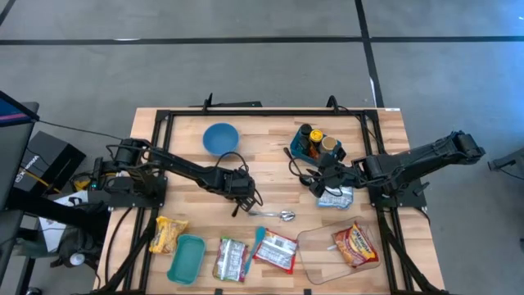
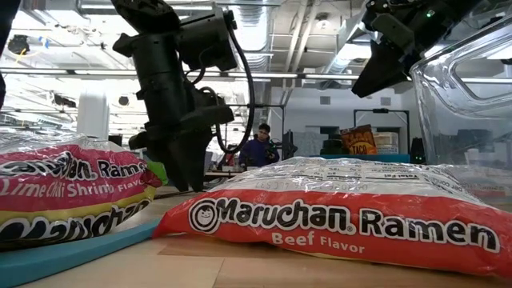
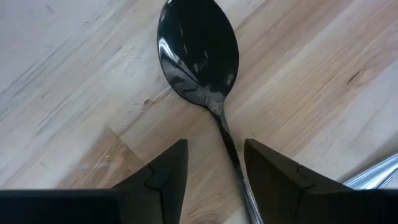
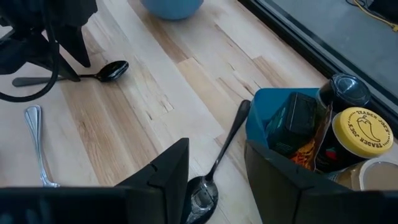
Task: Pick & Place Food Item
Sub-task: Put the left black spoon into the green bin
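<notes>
**Five noodle packets out, both grippers over spoons**

Taking the blue bowl as the marker, I count five ramen packets. A yellow one, two more and one inside a clear tub lie in a row along the table edge farthest from the bowl. The fifth, which looks like a packet though an arm partly hides it, lies off to the bowl's right. From table height, one wrapper reads "Maruchan Ramen Beef Flavor" and another "Lime Chili Shrimp Flavor".

There are two black spoons and one silver spoon. The left gripper sits just past the bowl, toward the packet row. Its fingers are narrowly parted astride the handle of one black spoon, not pinching it. The right gripper is right of the bowl, parted and empty, above the second black spoon.

A blue bin level with the bowl holds several containers. One yellow lid reads "Trader Joe's".
</notes>
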Robot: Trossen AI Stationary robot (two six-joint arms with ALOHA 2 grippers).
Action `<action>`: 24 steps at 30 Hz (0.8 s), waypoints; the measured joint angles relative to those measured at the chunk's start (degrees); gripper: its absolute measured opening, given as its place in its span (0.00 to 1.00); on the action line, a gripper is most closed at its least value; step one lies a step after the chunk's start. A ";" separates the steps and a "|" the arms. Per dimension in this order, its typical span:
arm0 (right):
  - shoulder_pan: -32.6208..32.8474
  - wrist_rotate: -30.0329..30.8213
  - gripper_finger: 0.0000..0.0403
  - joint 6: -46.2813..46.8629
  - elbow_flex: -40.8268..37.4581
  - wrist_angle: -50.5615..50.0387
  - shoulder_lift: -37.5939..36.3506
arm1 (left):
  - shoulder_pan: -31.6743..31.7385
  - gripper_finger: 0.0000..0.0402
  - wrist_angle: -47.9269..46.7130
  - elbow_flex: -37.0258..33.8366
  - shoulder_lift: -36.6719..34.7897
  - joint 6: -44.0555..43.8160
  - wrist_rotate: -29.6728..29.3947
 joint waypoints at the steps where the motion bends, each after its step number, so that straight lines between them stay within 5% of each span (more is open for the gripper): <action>1: 0.00 -0.02 0.37 0.02 0.00 0.00 0.00 | 0.00 0.37 -0.03 0.00 0.02 0.00 0.02; 24: 0.00 -0.01 0.37 -0.02 0.00 0.00 0.00 | 0.00 0.24 -3.22 -0.07 0.26 2.51 -1.99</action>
